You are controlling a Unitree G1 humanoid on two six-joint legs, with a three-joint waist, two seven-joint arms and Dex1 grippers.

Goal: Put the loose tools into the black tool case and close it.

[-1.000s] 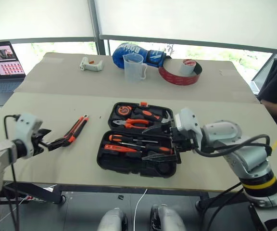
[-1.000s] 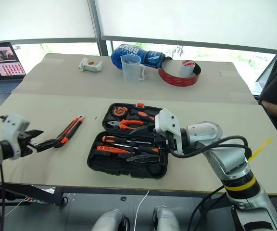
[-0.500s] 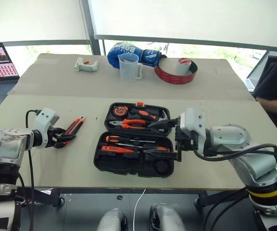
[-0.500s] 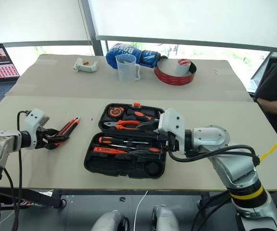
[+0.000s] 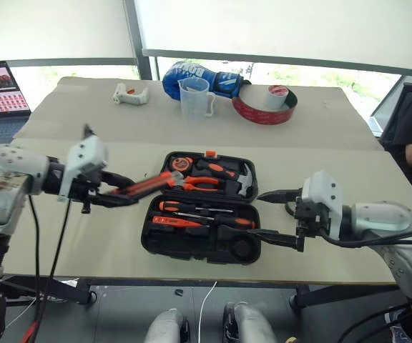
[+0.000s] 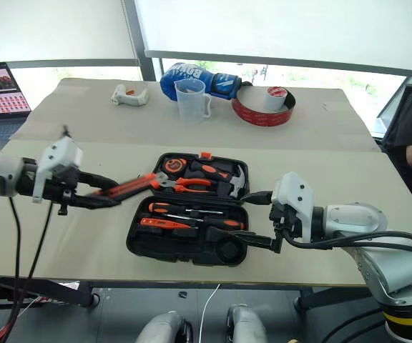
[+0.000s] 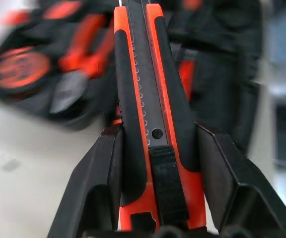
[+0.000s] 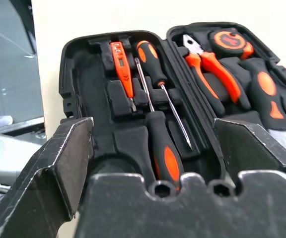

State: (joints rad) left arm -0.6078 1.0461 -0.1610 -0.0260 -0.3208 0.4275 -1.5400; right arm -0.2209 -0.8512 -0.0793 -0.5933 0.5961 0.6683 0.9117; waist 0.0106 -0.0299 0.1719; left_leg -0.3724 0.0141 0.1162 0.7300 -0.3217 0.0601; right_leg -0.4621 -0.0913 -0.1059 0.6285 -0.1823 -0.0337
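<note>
Knife (image 5: 149, 184) clamped lengthwise in left gripper (image 5: 117, 191), tip toward case (image 5: 192, 246) at three o'clock; right gripper (image 5: 277, 218) spread empty.

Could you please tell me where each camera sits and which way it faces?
Left and right eye views: on the head, looking forward and down at the black tool case, both arms showing.
Left wrist view: along the left gripper clamping the utility knife.
Right wrist view: along the open right gripper into the case.
All share the case.

No readable text, white lettering on blue boxing glove (image 5: 199, 75) illegible
</note>
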